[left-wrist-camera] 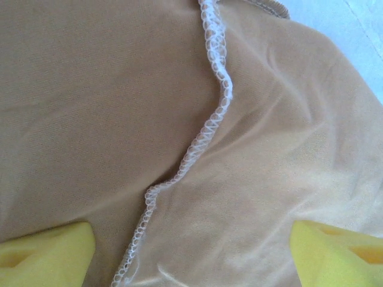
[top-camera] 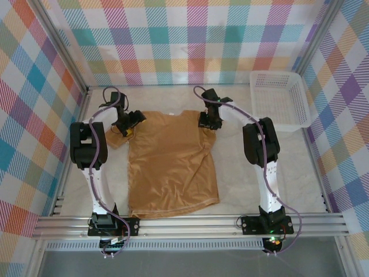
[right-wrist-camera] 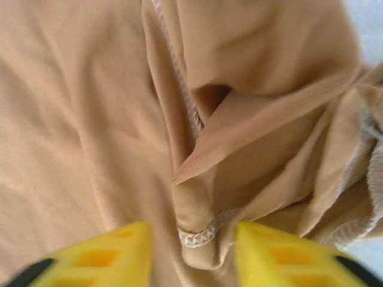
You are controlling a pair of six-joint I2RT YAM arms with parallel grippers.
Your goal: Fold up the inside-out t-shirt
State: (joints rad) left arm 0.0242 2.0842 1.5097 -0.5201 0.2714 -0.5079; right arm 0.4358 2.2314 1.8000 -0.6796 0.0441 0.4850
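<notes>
Left wrist view: the left gripper (left-wrist-camera: 191,257) is held wide open, its yellow fingers (left-wrist-camera: 45,254) spread to either side of a white overlock seam (left-wrist-camera: 218,101) just beneath. At the right gripper (right-wrist-camera: 191,254), a bunched sleeve fold (right-wrist-camera: 203,197) is seen between narrowly parted jaws, not pinched. The t-shirt (top-camera: 173,167) is spread flat on the table (top-camera: 300,173), one shoulder beneath each gripper, its hem well away from both.
</notes>
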